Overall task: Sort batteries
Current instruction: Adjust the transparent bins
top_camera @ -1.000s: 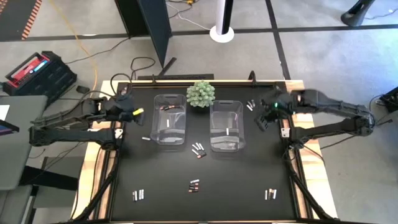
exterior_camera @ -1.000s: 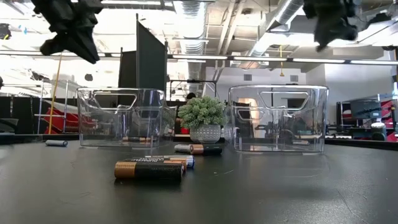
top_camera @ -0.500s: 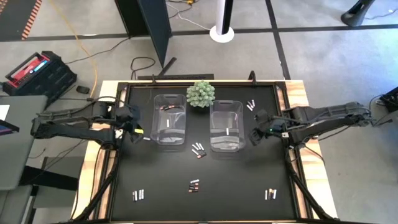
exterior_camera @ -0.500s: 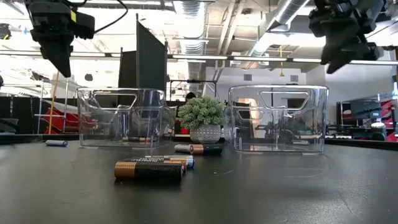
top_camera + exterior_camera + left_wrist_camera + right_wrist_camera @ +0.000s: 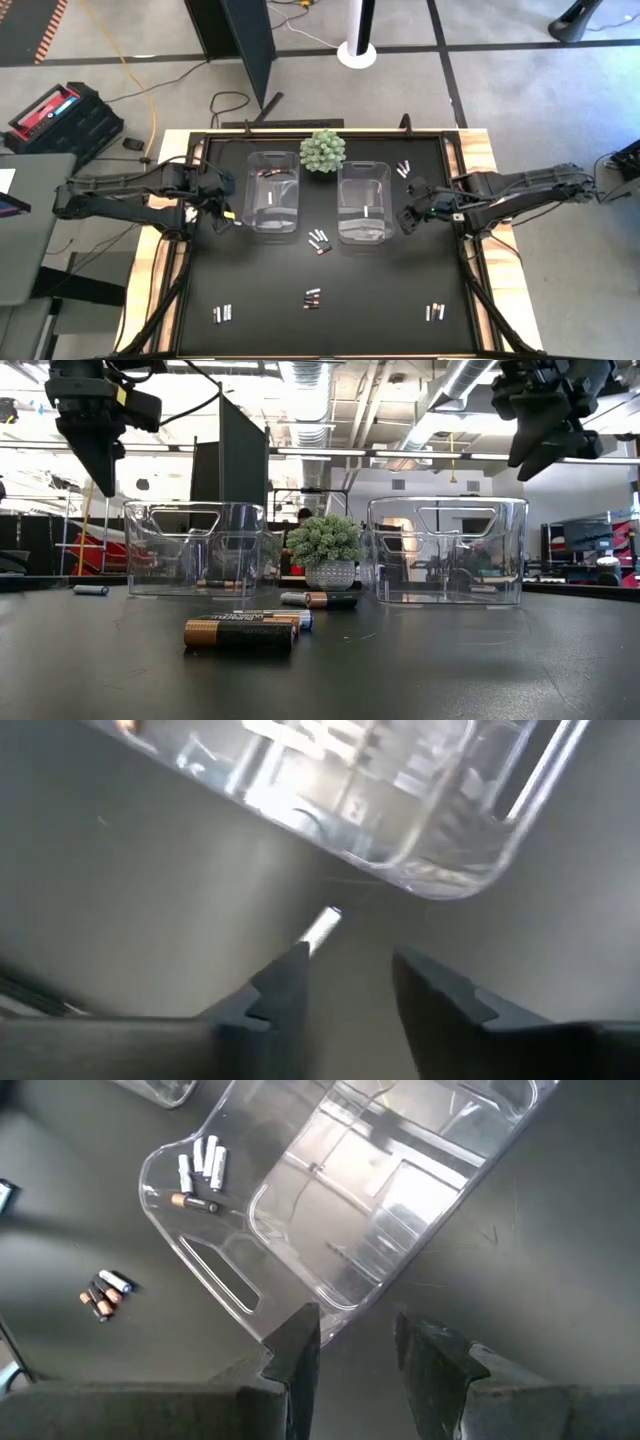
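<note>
While the left gripper (image 5: 348,982) hangs over a pale battery (image 5: 322,928) just beside the left bin (image 5: 273,190), we see open, empty jaws on both; the right gripper (image 5: 357,1342) hangs farther off.

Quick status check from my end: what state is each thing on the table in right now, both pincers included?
Left pincer: open, empty, above the pale battery lying loose beside the left bin.
Right pincer: open, empty, raised beside the right bin.
Left bin: upright, a few batteries inside.
Right bin: upright, no batteries inside.
Battery clusters: loose on the mat, unsorted.
Plant: upright between the bins.
</note>
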